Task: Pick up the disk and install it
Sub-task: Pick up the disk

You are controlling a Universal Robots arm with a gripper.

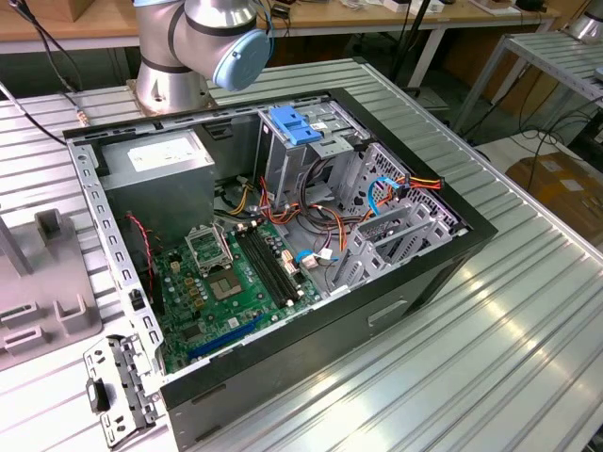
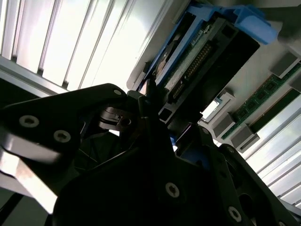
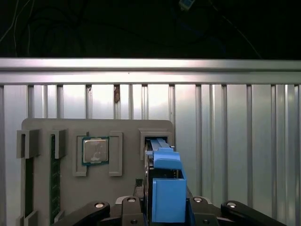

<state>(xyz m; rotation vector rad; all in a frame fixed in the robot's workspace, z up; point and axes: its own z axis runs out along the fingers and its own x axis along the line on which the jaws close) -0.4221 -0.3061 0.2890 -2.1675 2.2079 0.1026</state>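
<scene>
Gripper (image 3: 167, 203) fingers look clamped on the disk (image 2: 200, 59) by its blue carrier (image 3: 168, 193), standing in the corner slot (image 3: 146, 136) of the grey holder plate (image 3: 47, 129), beside the processor (image 3: 95, 150). Lifting straight along the slot should avoid binding.

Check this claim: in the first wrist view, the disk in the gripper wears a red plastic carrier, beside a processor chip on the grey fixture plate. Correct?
No: the plastic carrier on the disk is blue, not red, as the first wrist view shows. The rest stands: the gripper holds it beside the processor chip on the grey fixture plate.
</scene>
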